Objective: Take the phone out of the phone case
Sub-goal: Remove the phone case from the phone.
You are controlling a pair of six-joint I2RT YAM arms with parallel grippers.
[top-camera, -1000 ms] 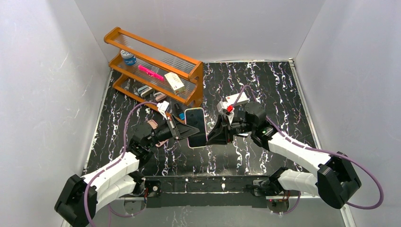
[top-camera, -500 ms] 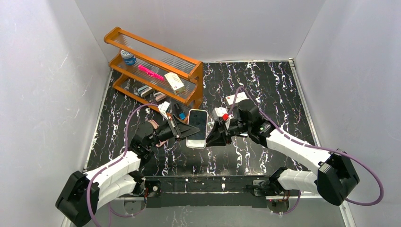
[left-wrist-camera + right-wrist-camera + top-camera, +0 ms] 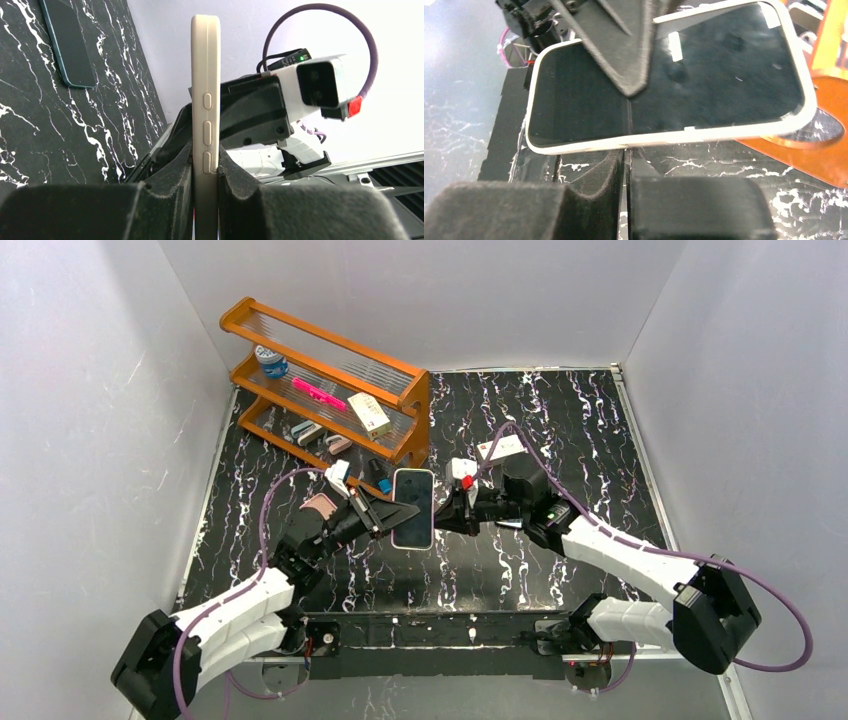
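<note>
A phone in a cream case (image 3: 412, 508) is held above the table, screen up. My left gripper (image 3: 385, 515) is shut on its left long edge. In the left wrist view the cased phone (image 3: 205, 90) stands edge-on between the fingers of the left gripper (image 3: 205, 167). My right gripper (image 3: 447, 516) is at the phone's right edge. In the right wrist view its fingers (image 3: 614, 172) are pressed together just under the case's cream rim (image 3: 664, 135), with nothing between them. The dark screen (image 3: 724, 75) fills that view, with a left finger (image 3: 624, 55) lying across it.
An orange wooden shelf (image 3: 330, 380) with small items stands at the back left; its corner shows in the right wrist view (image 3: 824, 150). A white box (image 3: 503, 448) lies behind the right arm. A dark flat slab (image 3: 67, 42) lies on the black marbled table (image 3: 560, 420).
The phone has turned from tilted to nearly straight and shifted slightly left. The right gripper has moved slightly toward the back at the phone's right edge, and its jaws look narrower than before.
</note>
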